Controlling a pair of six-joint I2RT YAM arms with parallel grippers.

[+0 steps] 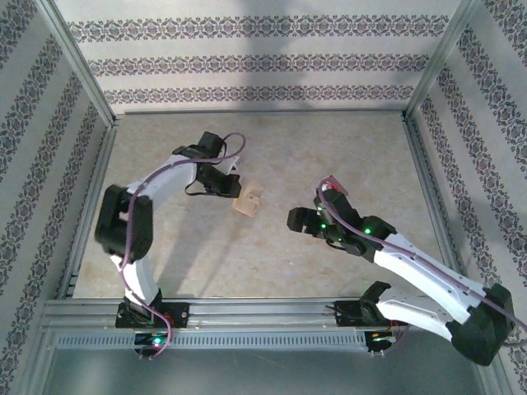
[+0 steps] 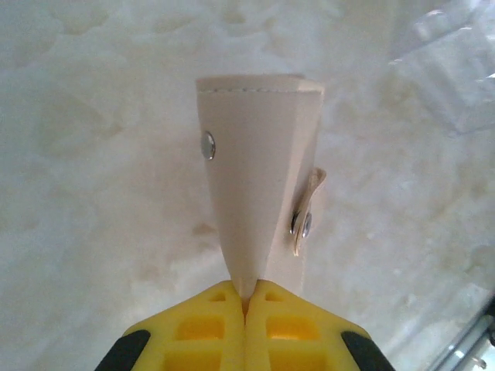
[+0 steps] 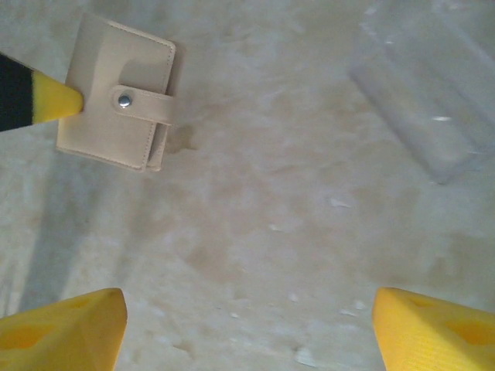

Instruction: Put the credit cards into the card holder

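Beige, mottled worktop (image 1: 272,247) lay between walls (image 1: 247,66) papered in floral stripes. Left end effector (image 2: 247,297) pinched the tan card holder (image 2: 255,193); right end effector (image 3: 251,309) gaped wide.

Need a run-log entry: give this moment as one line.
left fingers: shut on card holder | right fingers: open | card holder: folded closed

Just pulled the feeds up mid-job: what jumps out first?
The tan card holder, pinched at one edge by the shut left gripper near the middle of the table. To its right the right gripper hangs open above the bare surface, with a clear plastic piece lying ahead of it.
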